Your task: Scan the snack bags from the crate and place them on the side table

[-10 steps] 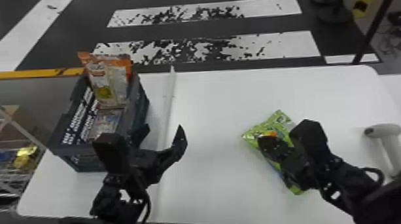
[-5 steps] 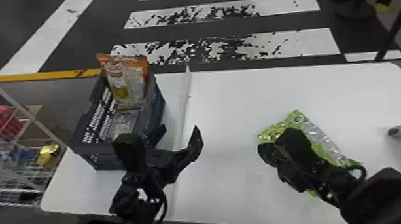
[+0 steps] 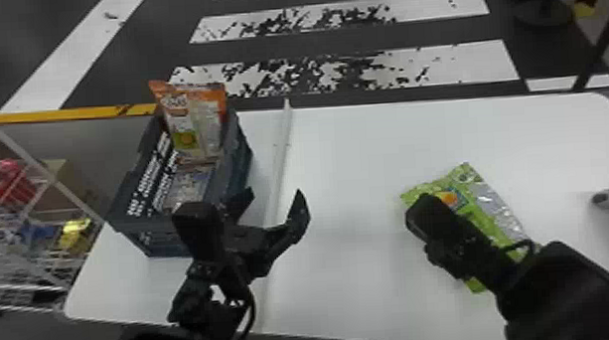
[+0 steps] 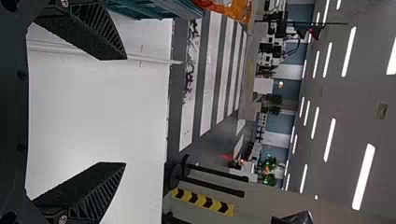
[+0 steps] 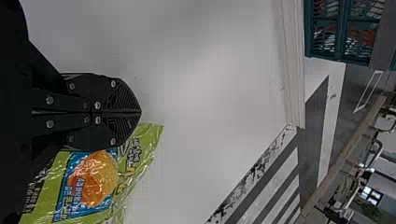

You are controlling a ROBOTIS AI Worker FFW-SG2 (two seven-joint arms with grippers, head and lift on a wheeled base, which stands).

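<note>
Looking partway there tbh: shiny green snack bag (image 3: pixel 490 212) out on the white table (image 3: pixel 367 149) pinched in the closed right tool (image 5: pixel 140 112), left tool (image 4: pixel 126 111) gaping and empty, orange-topped bag (image 3: pixel 191 123) to go in the dark-blue plastic crate (image 3: pixel 241 160).

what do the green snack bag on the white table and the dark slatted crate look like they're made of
The green snack bag with the orange picture: probably thin plastic film, glossy, going by its bright glints and crinkled edge.

The dark blue-grey slatted crate: likely rigid moulded plastic, fairly matt, judging by its even colour and regular openings, though painted metal isn't ruled out.
</note>
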